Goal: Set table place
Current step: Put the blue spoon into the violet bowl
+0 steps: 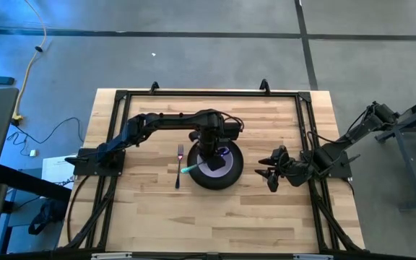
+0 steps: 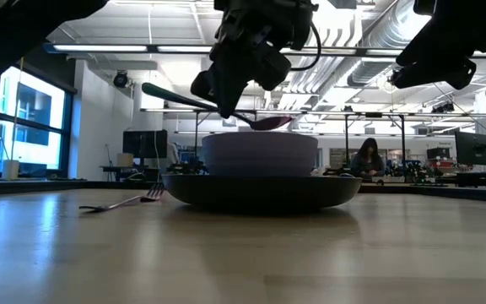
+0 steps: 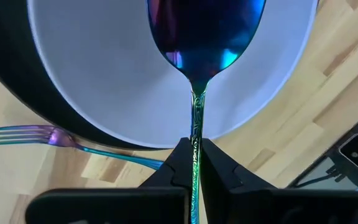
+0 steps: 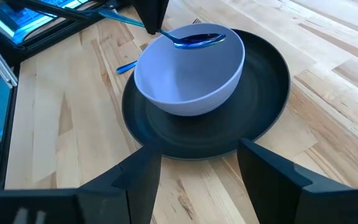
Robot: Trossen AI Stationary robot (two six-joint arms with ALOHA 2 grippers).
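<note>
A dark grey plate (image 1: 231, 175) lies on the wooden table (image 1: 266, 217), and a lavender bowl (image 4: 188, 78) stands on it. The fork (image 1: 179, 165) lies flat on the wood to the left of the plate. My left gripper (image 3: 194, 163) hangs over the bowl, pointing steeply down, shut on the spoon (image 2: 264, 122). The spoon's glossy blue-purple head (image 3: 204, 31) hovers just above the bowl's rim. To the right of the plate my right gripper (image 4: 197, 177) is open, and its fingers face the plate without touching it. My left gripper pinches the spoon's thin handle (image 3: 195, 134) between its two fingertips, a short way behind the head. The fingers come steeply from above and lie across the handle. The spoon is lifted clear and nearly level. Its head is over the bowl, and its free handle end (image 2: 152, 89) sticks out toward the fork side, slightly higher.
Black frame rails (image 1: 121, 97) run along the table's edges, and the arm bases (image 1: 92, 162) sit at the left and right sides. Bare wood lies in front of the plate (image 1: 215, 217). A person (image 2: 368, 156) sits far off in the room beyond.
</note>
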